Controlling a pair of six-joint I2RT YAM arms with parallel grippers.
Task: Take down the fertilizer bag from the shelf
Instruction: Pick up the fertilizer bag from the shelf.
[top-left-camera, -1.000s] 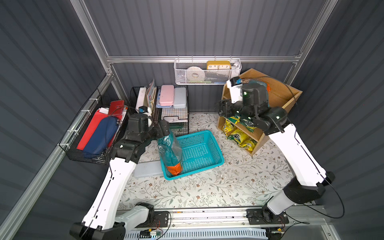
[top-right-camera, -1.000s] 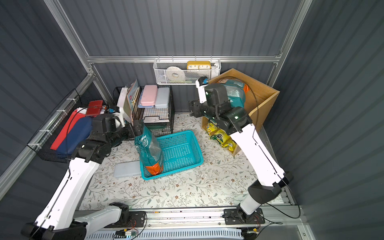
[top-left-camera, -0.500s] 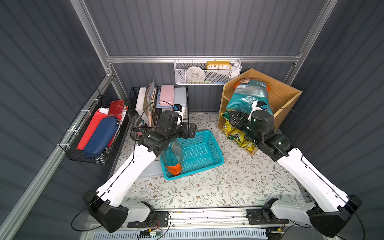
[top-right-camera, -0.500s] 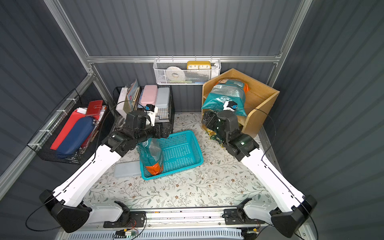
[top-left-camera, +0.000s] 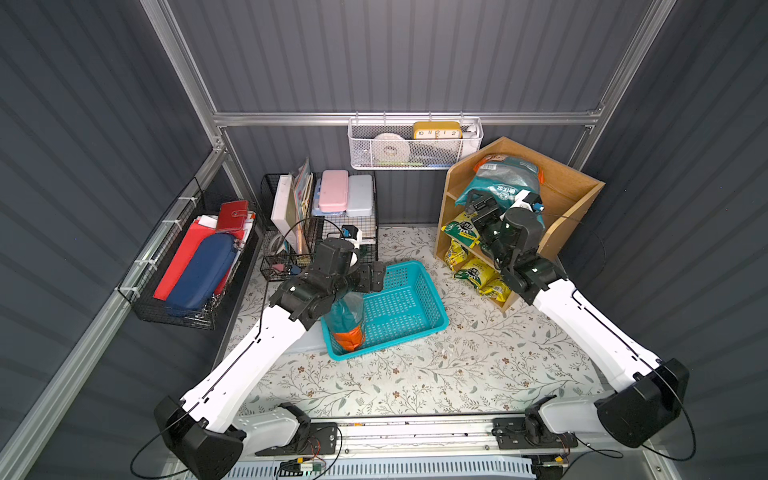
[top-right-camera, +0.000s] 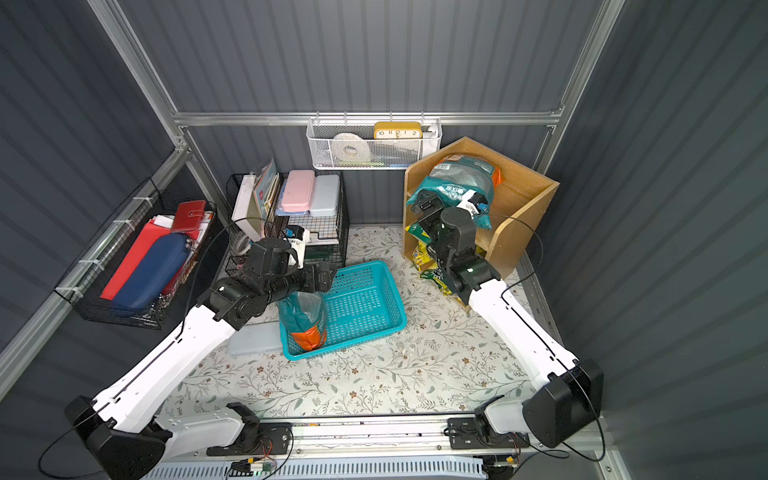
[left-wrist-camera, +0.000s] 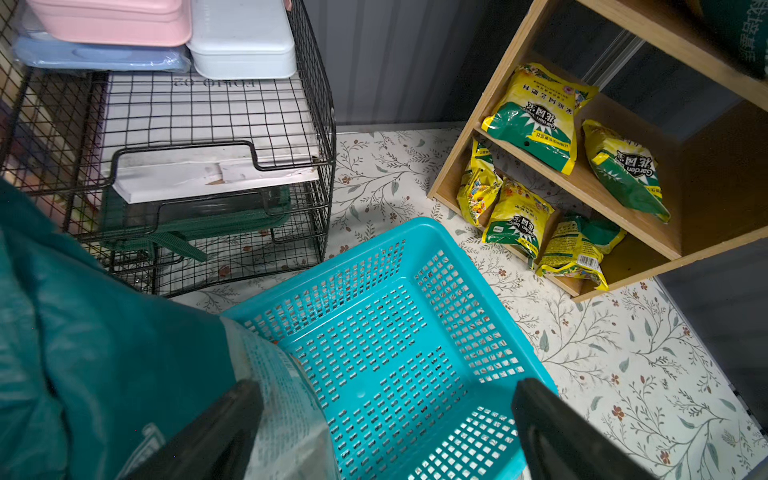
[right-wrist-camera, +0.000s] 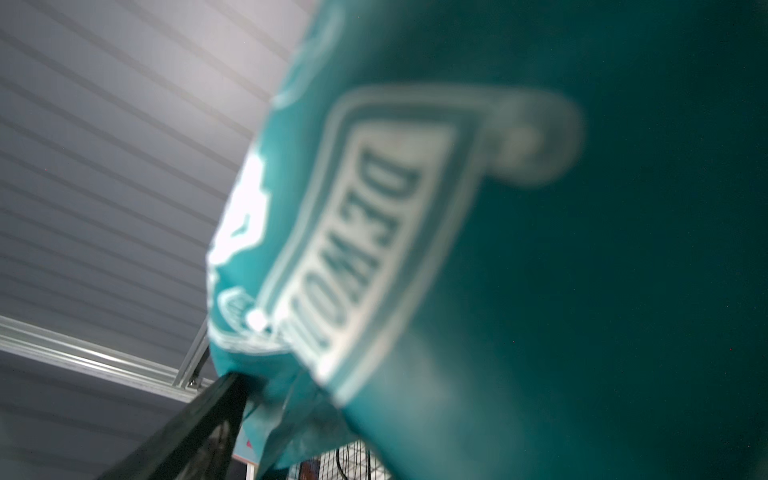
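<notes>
Upper right, your right gripper (top-left-camera: 478, 203) touched the fertilizer bag (top-left-camera: 507, 174) atop the shelf (top-left-camera: 577, 195); its jaws' state I couldn't tell. Your left gripper (left-wrist-camera: 386, 388) gaped wide.

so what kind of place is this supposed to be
Probably a small garden or storage shed, perhaps a mock-up: ribbed grey metal walls on aluminium framing, a wooden shelf stocked with yellow Garden-branded bags, and a black wire rack of stored odds and ends.
</notes>
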